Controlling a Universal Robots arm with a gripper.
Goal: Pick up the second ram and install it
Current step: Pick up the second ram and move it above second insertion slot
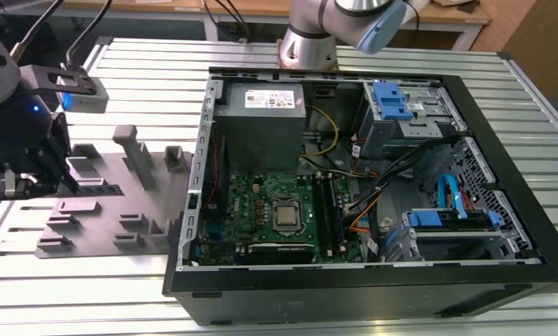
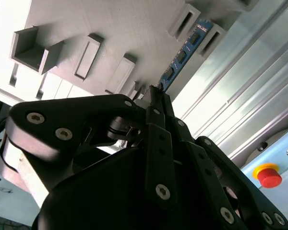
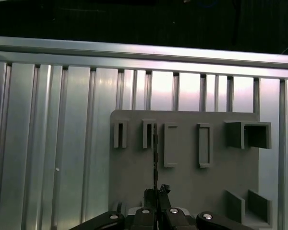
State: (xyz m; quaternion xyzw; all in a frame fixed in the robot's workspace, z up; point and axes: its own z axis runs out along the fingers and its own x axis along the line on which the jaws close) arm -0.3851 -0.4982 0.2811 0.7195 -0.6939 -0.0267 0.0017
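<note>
The second ram [image 2: 185,53] is a thin blue-green stick with dark chips. It hangs on edge above the grey fixture plate [image 3: 187,182]. In the first wrist view the second ram [image 3: 154,155] shows edge-on as a thin dark line running out from my fingers. My gripper [image 3: 157,191] is shut on its near end, the black fingers [image 2: 158,103] pressed together around the stick. In the exterior view my gripper [image 1: 54,183] hangs low over the fixture plate [image 1: 120,213] at the exterior view's left.
An open black computer case [image 1: 484,280] lies at the exterior view's right. Inside it are a green motherboard [image 1: 250,199], a silver processor [image 1: 286,215] and long memory slots [image 1: 330,210]. A second arm's base [image 1: 307,42] stands behind the case. A red button [image 2: 269,175] sits on a light-blue surface beyond the ribbed metal table [image 3: 62,143].
</note>
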